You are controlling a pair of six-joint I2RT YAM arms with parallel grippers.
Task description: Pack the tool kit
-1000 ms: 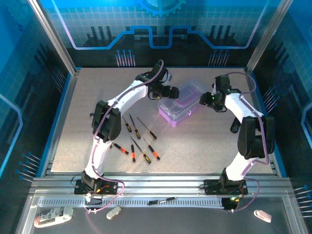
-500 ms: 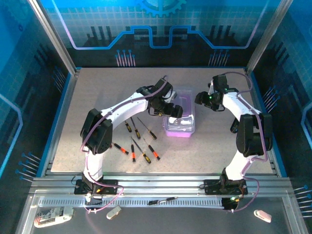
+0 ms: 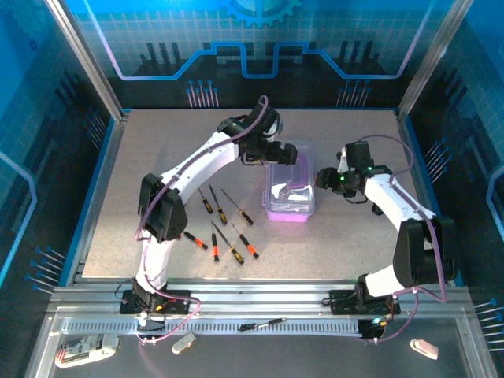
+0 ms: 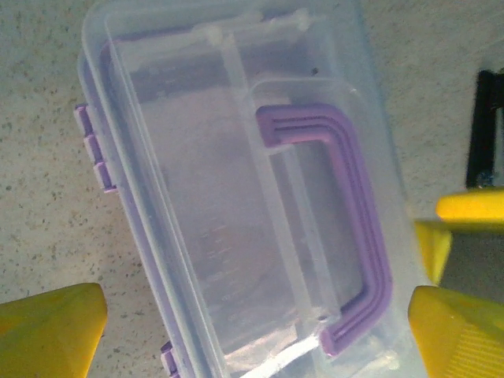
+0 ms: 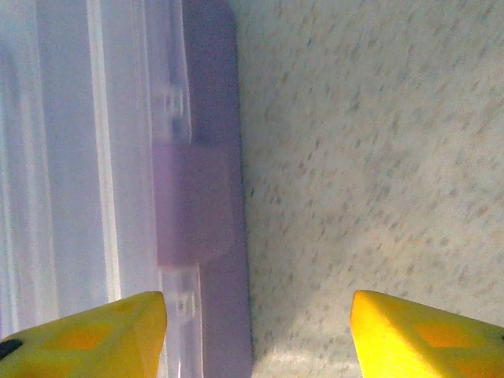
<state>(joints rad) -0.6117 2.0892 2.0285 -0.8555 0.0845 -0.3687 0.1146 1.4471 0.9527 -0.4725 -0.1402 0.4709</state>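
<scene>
The case sits on the table a little right of the middle, long side running near to far, with its clear lid over the purple base. In the left wrist view the purple handle lies flat on the lid.

The left gripper hangs over the far end of the case. Its yellow fingers are spread wide and straddle the lid. One is clear of the case's side and the other is at its edge, and nothing is clamped.

The right gripper is just beside the right side of the case. Its fingers are apart, one over the case's rim near a purple latch and the other over bare table.

The screwdrivers lie scattered on the table left of the case, apart from it.
</scene>
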